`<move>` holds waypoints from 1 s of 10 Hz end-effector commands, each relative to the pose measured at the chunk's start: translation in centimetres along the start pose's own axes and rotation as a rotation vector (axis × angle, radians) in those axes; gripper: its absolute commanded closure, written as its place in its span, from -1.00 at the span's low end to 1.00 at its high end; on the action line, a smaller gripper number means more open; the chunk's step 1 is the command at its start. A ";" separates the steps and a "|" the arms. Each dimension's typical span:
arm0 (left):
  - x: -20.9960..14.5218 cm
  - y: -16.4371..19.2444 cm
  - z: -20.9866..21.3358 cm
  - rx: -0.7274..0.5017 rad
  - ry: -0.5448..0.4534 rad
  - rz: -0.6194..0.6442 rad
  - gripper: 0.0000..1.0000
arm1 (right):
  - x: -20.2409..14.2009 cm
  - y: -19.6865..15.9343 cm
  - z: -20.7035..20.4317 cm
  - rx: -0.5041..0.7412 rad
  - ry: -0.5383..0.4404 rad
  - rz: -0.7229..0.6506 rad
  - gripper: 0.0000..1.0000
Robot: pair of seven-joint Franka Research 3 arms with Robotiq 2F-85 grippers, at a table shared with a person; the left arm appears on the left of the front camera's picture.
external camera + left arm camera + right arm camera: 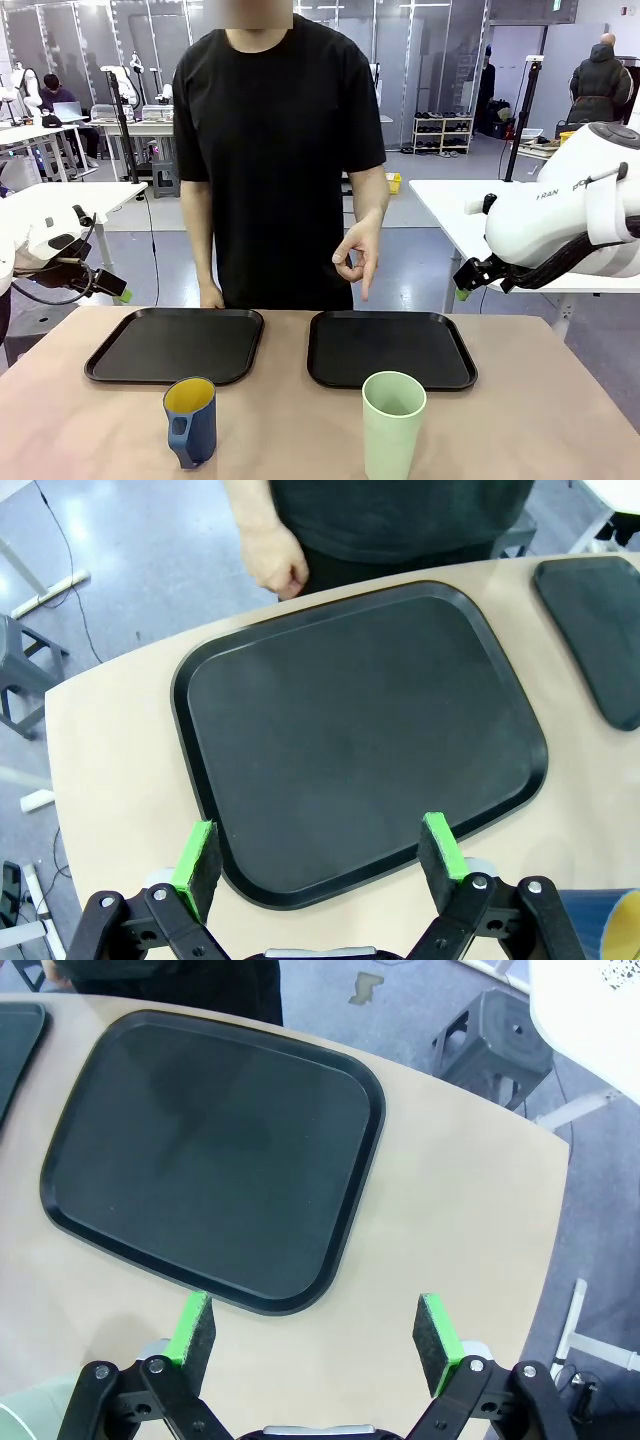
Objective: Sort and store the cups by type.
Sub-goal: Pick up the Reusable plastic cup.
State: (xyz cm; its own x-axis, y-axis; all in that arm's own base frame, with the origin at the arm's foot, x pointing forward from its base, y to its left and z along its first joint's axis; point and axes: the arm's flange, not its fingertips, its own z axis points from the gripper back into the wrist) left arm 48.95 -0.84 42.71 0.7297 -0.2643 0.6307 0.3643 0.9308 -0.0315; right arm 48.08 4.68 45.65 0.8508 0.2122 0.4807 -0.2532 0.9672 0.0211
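1. Left gripper (318, 848): green-padded fingers spread wide, holding nothing. The near edge of the left tray (360, 720) shows between them.
2. Right gripper (316, 1328): fingers spread wide, holding nothing. Bare table (450, 1210) lies between them, with the right tray (210, 1140) just beyond.
3. Trays: black, both bare.
4. Dark blue mug (190, 422), yellow inside: upright on the table near of the left tray, apart from the left fingers.
5. Mint-green tumbler (392, 428): upright near of the right tray, apart from the right fingers.
6. Writing: "FRAN" (553, 196) on the right arm's casing.
7. Person's hand (355, 258): far side, one finger pointing down towards the right tray.
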 end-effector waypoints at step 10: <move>0.0 -0.1 0.3 0.000 -0.004 -0.003 -1.00 | -0.1 -0.2 0.1 0.004 -0.003 -0.001 -1.00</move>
State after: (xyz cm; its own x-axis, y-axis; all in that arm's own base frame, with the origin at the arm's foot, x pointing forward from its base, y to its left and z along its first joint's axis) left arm 48.95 -0.84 42.71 0.7296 -0.2643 0.6307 0.3643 0.9308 -0.0314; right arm 48.08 4.71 45.65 0.8507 0.2128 0.4807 -0.2536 0.9671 0.0207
